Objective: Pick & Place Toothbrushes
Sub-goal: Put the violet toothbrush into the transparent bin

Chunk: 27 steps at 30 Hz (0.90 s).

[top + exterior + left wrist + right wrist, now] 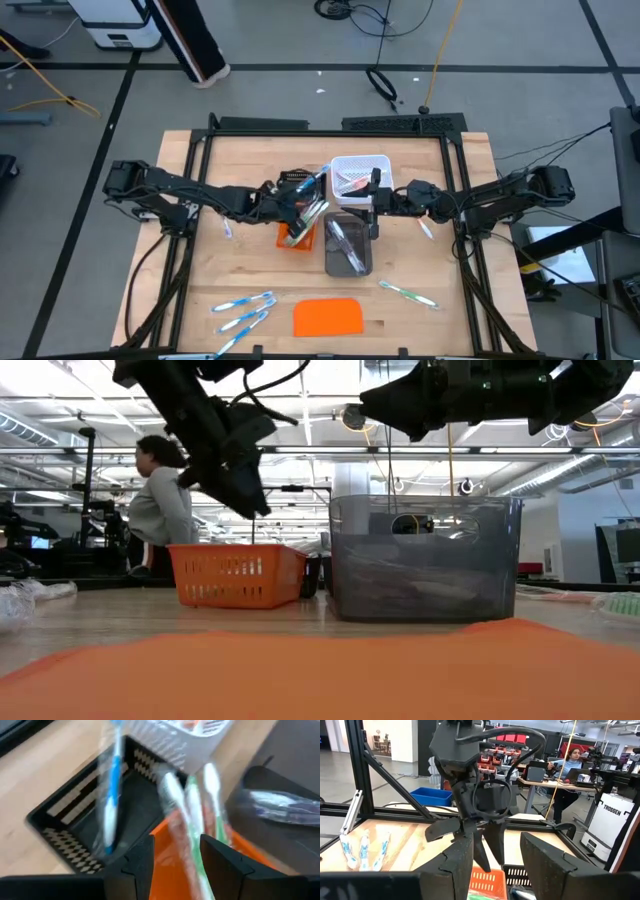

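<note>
Left gripper (pixel 305 218): jaws parted, over the orange basket (pixel 297 237); between the fingers (pixel 137 865) a wrapped green toothbrush (pixel 192 827), blurred, head tilted toward the white basket (pixel 357 176); whether the pads touch it, cannot tell. Just beside it, a blue toothbrush (pixel 112 795) leaning upright in the black basket (pixel 75 815).

Right gripper (pixel 377 198): jaws apart, empty, above the near edge of the white basket, facing the left gripper (pixel 470 815).

Grey bin (pixel 347 243): in front of the white basket, holding a wrapped toothbrush (pixel 282 807).

Loose toothbrushes on the wooden table (pixel 430 325): blue group (pixel 243 310) near the front left corner, left of the orange slab (pixel 328 317); a green one (pixel 408 293) to the slab's right.

Seated person (pixel 160 505): beyond the table.
</note>
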Each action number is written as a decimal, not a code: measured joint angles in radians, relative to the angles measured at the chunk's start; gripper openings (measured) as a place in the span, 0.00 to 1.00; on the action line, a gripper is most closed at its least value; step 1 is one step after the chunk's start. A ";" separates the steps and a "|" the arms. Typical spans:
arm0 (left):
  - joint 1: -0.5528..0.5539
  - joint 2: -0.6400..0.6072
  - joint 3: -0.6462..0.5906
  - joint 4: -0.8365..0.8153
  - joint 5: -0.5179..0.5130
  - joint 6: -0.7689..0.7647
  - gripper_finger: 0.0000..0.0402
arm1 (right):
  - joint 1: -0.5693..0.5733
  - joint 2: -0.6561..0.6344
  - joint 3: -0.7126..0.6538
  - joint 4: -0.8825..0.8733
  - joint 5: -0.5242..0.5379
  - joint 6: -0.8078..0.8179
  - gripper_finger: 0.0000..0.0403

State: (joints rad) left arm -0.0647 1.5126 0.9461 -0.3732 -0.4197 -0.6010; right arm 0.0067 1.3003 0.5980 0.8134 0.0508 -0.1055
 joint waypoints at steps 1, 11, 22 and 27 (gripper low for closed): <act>0.000 -0.004 0.001 -0.034 -0.001 -0.026 0.40 | 0.000 0.000 0.000 -0.002 0.000 0.000 0.39; -0.004 -0.066 -0.001 -0.605 -0.061 -0.428 0.40 | 0.000 0.000 0.000 -0.006 0.000 -0.002 0.38; -0.127 -0.095 -0.021 -0.923 -0.011 -0.854 0.40 | 0.000 0.000 0.000 -0.003 0.000 -0.012 0.38; -0.172 -0.096 -0.094 -0.920 0.066 -0.989 0.40 | 0.000 0.000 0.000 -0.003 0.000 -0.012 0.39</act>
State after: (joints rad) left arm -0.2371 1.4166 0.8521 -1.2937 -0.3536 -1.5896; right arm 0.0063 1.3003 0.5980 0.8104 0.0509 -0.1173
